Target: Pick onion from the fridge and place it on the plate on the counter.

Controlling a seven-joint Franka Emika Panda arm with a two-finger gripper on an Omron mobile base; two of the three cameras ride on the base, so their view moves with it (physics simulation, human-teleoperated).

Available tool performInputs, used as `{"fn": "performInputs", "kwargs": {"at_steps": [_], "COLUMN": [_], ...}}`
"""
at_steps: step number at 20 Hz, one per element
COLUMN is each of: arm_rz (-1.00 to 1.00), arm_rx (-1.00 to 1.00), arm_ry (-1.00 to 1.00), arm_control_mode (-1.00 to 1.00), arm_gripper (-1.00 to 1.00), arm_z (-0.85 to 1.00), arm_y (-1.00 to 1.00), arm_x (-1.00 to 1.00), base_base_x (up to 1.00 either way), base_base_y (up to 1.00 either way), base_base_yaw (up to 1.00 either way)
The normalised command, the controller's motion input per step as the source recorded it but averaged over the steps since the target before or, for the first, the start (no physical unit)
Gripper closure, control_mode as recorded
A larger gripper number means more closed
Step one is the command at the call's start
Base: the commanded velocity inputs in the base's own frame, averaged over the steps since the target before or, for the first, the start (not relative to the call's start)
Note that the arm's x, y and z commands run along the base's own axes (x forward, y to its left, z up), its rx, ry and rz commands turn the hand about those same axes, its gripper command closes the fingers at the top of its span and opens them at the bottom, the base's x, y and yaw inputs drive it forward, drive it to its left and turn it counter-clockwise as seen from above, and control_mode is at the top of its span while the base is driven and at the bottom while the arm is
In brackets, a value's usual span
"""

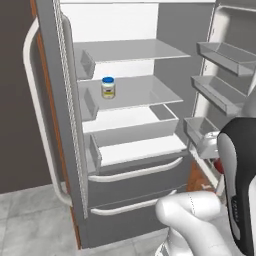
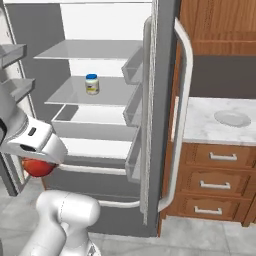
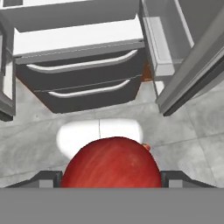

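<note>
The red onion (image 3: 111, 161) sits between my two finger tips, and my gripper (image 3: 111, 178) is shut on it. From the right base view the onion (image 2: 39, 168) hangs under my white hand, in front of the lower drawers of the open fridge (image 2: 161, 75). A sliver of the onion (image 1: 218, 165) shows beside my dark forearm in the left base view. The light-grey plate (image 2: 232, 118) lies on the marble counter (image 2: 197, 127) to the right of the fridge, well away from my gripper.
A pale jar with a blue lid (image 1: 108, 87) stands on the middle fridge shelf. Both fridge doors stand wide open, the right one (image 2: 182, 100) between me and the counter. Door bins (image 1: 220, 92) line the other door. Wooden drawers (image 2: 215, 182) sit under the counter.
</note>
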Motion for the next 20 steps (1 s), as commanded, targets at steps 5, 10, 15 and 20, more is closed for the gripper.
{"fn": "performInputs", "kwargs": {"at_steps": [5,10,15,20], "arm_rz": [0.0,0.0,0.0,0.0], "arm_rx": [0.0,0.0,0.0,0.0], "arm_ry": [0.0,0.0,0.0,0.0], "arm_control_mode": [1.0,1.0,1.0,1.0], "arm_gripper": [1.0,1.0,1.0,1.0], "arm_z": [0.0,0.0,0.0,0.0], "arm_y": [0.0,0.0,0.0,0.0], "arm_x": [0.0,0.0,0.0,0.0], "base_base_x": [-0.08,-0.06,-0.32,-0.39], "base_base_y": [0.79,0.95,0.91,0.21], "base_base_yaw": [-0.52,-0.57,-0.53,-0.63]}}
